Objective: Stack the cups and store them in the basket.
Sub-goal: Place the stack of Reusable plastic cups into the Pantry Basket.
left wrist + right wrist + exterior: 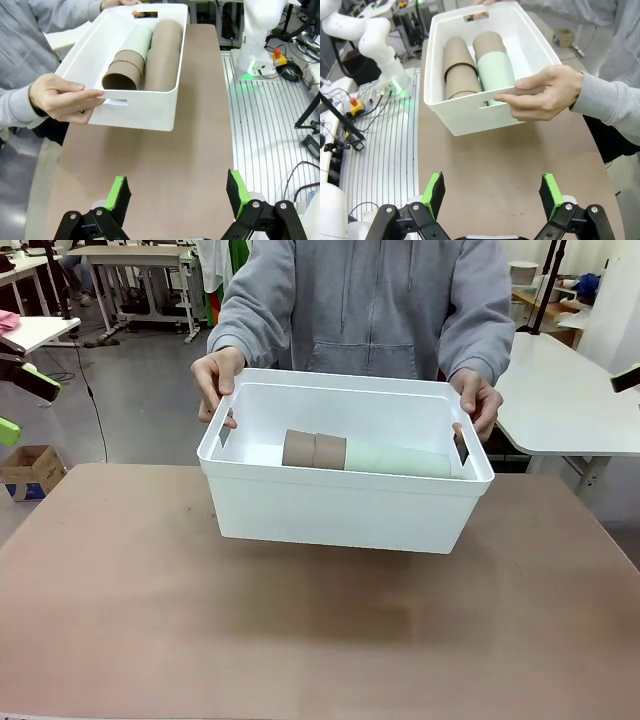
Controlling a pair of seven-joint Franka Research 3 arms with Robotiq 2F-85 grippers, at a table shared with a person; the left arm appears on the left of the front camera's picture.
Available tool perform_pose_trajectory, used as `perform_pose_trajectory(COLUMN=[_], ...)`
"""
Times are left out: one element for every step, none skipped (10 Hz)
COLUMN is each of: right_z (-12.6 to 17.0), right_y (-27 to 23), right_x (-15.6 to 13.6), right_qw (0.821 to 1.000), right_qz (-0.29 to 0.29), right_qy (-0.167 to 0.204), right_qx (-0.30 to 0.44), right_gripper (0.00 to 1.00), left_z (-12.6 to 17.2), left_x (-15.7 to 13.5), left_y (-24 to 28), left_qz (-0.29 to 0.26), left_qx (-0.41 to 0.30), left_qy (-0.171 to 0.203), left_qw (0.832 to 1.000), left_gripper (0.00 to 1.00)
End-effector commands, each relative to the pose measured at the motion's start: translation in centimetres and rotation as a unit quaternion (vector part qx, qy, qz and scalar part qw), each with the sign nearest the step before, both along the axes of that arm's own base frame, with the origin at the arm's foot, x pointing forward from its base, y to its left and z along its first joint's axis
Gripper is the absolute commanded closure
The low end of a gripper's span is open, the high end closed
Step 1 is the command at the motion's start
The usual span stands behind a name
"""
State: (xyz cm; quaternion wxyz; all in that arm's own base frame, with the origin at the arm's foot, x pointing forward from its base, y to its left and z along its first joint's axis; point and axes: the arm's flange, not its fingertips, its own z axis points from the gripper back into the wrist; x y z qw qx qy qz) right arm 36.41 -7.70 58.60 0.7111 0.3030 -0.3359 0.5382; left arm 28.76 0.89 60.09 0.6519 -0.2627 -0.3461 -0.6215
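Note:
A person's two hands [215,377] hold the white basket [340,505] by its end grips, a little above the brown table. Inside it lie nested cups on their sides: a tan stack [163,52] along one wall, and beside it a pale green cup [138,42] with tan cups [123,75] slid onto its end. The right wrist view shows the same tan stack [458,70] and green cup [495,72]. My left gripper [177,192] is open over bare table, well short of the basket. My right gripper [492,192] is also open with nothing between its fingers.
The brown table [300,640] stretches bare in front of the basket. The person's hand [545,92] grips the basket's near end. The other arm's white base [260,35] stands beside a ribbed metal plate. A cardboard box [30,470] sits on the floor at left.

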Motion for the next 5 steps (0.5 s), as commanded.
perform_pose_trajectory(right_z=[0.52, 0.52, 0.52, 0.52, 0.52], right_y=[0.02, 0.02, 0.02, 0.02, 0.02], right_x=[0.17, 0.17, 0.17, 0.17, 0.17], right_qw=[1.000, 1.000, 1.000, 1.000, 1.000], right_qz=[-0.003, -0.003, -0.003, -0.003, -0.003], right_qy=[0.004, 0.004, 0.004, 0.004, 0.004], right_qx=[0.015, 0.015, 0.015, 0.015, 0.015], right_gripper=[0.00, 0.00, 0.00, 0.00, 0.00], left_z=[0.21, 0.21, 0.21, 0.21, 0.21], left_x=[-0.04, -0.04, -0.04, -0.04, -0.04], left_y=[-0.04, -0.04, -0.04, -0.04, -0.04], left_qz=[-0.003, -0.003, -0.003, -0.003, -0.003], left_qx=[-0.008, -0.008, -0.008, -0.008, -0.008], left_qy=[0.000, 0.000, 0.000, 0.000, 0.000], left_qw=[1.000, 1.000, 1.000, 1.000, 1.000], left_gripper=[0.00, 0.00, 0.00, 0.00, 0.00])
